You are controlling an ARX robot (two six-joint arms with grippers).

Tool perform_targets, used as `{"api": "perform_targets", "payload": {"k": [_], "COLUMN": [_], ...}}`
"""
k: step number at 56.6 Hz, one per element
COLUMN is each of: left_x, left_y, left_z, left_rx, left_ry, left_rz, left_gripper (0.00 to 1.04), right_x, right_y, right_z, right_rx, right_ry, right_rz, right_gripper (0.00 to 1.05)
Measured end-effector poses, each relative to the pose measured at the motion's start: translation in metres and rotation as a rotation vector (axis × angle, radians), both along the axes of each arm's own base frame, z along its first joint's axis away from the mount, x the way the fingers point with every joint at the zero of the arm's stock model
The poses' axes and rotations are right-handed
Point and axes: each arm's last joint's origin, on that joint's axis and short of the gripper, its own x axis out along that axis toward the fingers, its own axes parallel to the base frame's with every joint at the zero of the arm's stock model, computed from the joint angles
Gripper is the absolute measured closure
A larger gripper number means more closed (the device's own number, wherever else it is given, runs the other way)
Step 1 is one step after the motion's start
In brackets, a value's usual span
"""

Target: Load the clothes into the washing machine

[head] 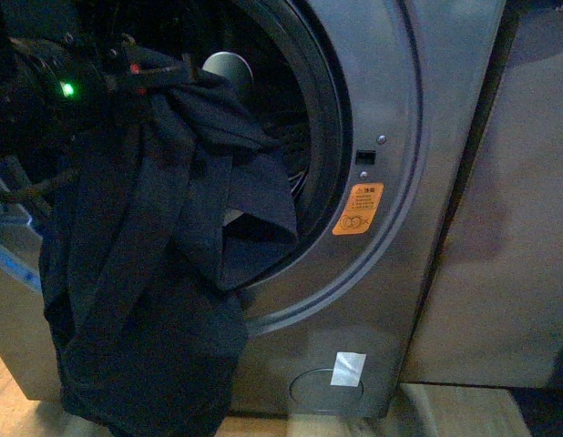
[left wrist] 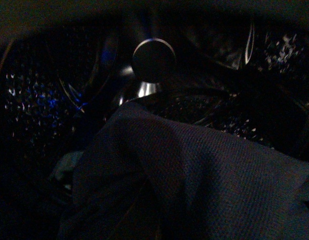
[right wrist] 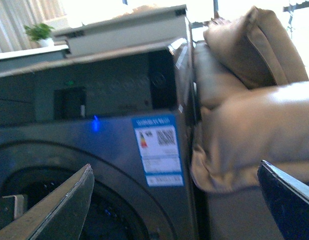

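Dark navy, close to black, the clothes [head: 145, 300] hang as one limp bundle with a fine knit weave. They are gathered to a knot at the left end effector [head: 140, 75], which is clamped on the fabric at the upper left of the porthole. The jaws themselves are buried in cloth. Holding it high at the mouth lets one fold lie over the door rim [head: 329, 137] and inside the opening, but most of the garment trails down outside the front of the washing machine [head: 427, 109], nearly to the wooden floor [head: 445, 414]. By my judgement the load is only partly fed in and needs carrying deeper. The left wrist view is dim, yet it shows the perforated steel drum [left wrist: 34, 95], a round smooth hub [left wrist: 153, 60] at its back and the ribbed cloth in front. The cabinet is brushed grey metal, with an orange sticker [head: 358, 209] and a white tape patch [head: 348, 369]. The right end effector [right wrist: 174, 200] is spread wide and empty, raised beside the machine near a tan leather sofa [right wrist: 244, 125], clear of the work.
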Motion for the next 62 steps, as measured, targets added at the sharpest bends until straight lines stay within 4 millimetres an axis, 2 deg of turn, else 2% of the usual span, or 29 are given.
{"api": "perform_targets", "payload": {"k": [5, 8, 17, 30, 41, 45, 53, 62], "left_x": [0.007, 0.011, 0.034, 0.078, 0.12, 0.135, 0.18, 0.223], "left_y": [-0.003, -0.005, -0.015, -0.026, -0.024, -0.021, -0.009, -0.001], "left_z": [-0.022, -0.031, -0.062, -0.096, -0.105, -0.105, -0.103, -0.088], "left_rx": [0.02, 0.034, 0.08, 0.129, 0.139, 0.14, 0.156, 0.153], "left_ry": [0.023, 0.028, 0.077, 0.152, 0.19, 0.197, 0.208, 0.201], "left_rz": [0.0, 0.01, 0.009, 0.037, 0.071, 0.088, 0.156, 0.189], "left_gripper": [0.94, 0.94, 0.94, 0.94, 0.94, 0.94, 0.94, 0.94], "right_x": [-0.006, -0.008, -0.013, -0.022, -0.025, -0.027, -0.031, -0.035], "right_y": [0.003, 0.002, -0.011, -0.032, -0.042, -0.045, -0.052, -0.063], "right_z": [-0.03, -0.04, -0.083, -0.133, -0.163, -0.171, -0.193, -0.209], "right_rx": [0.048, 0.022, -0.124, -0.159, -0.171, -0.17, -0.17, -0.169], "right_ry": [0.062, 0.089, 0.104, 0.099, 0.111, 0.11, 0.109, 0.111], "right_rz": [-0.003, -0.043, -0.09, -0.104, -0.108, -0.11, -0.11, -0.121], "right_gripper": [0.07, 0.12, 0.38, 0.75, 1.04, 1.02, 1.02, 1.02]}}
